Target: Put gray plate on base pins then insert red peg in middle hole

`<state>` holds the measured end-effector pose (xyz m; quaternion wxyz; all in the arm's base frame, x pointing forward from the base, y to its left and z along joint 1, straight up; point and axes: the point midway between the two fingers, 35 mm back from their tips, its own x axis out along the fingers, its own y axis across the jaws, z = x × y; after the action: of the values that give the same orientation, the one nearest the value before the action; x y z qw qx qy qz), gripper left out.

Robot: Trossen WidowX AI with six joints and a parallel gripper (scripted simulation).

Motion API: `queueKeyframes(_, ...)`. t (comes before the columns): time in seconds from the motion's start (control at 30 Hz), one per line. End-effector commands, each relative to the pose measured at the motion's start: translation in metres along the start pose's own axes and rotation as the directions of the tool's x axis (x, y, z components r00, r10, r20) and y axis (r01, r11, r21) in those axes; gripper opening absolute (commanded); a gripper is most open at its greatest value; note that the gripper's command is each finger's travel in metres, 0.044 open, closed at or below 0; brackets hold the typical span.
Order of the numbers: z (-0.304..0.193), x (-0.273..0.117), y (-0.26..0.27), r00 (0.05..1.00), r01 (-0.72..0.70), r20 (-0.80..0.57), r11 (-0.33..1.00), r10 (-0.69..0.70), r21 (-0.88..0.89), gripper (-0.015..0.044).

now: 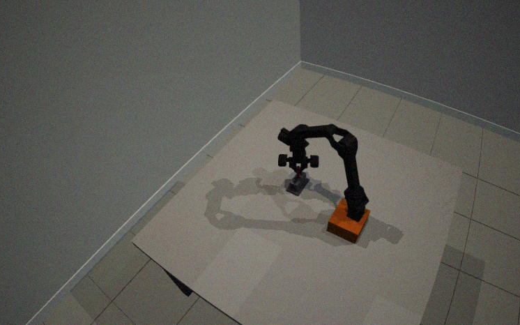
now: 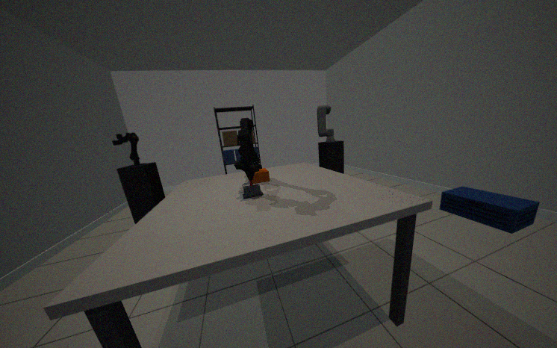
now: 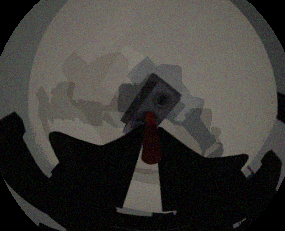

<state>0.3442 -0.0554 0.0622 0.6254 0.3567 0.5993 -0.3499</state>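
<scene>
With the gripper [image 1: 298, 171] [image 2: 251, 179] [image 3: 150, 130] clamped on the red peg [image 1: 298, 172] [image 2: 251, 183] [image 3: 151, 141], I'd line its tip up over the middle hole before lowering gently; beneath, the gray plate [image 1: 294, 185] [image 2: 252, 188] [image 3: 150, 103] appears seated on its base.

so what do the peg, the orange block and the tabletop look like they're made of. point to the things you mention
Peg [image 3: 151, 144]: maybe matte plastic; even dark red, no glint.
Orange block [image 1: 346, 220] [image 2: 261, 175]: possibly painted wood; faint streaks on top, hard to be sure.
Tabletop [image 1: 395, 193] [image 2: 211, 233]: perhaps laminate; pale, dull, no clear grain.
</scene>
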Motion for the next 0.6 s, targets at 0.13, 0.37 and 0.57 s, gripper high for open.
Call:
queueKeyframes(0.13,0.0013,0.0014,0.0012,1.0,-0.001,0.001,1.0,0.001,0.0,0.0)
queueKeyframes(0.37,0.0003,0.0013,0.0004,1.0,0.002,-0.001,1.0,-0.002,0.0,0.0)
queueKeyframes(0.57,0.0003,0.0013,0.0004,1.0,0.002,-0.001,1.0,-0.002,0.0,0.0079)
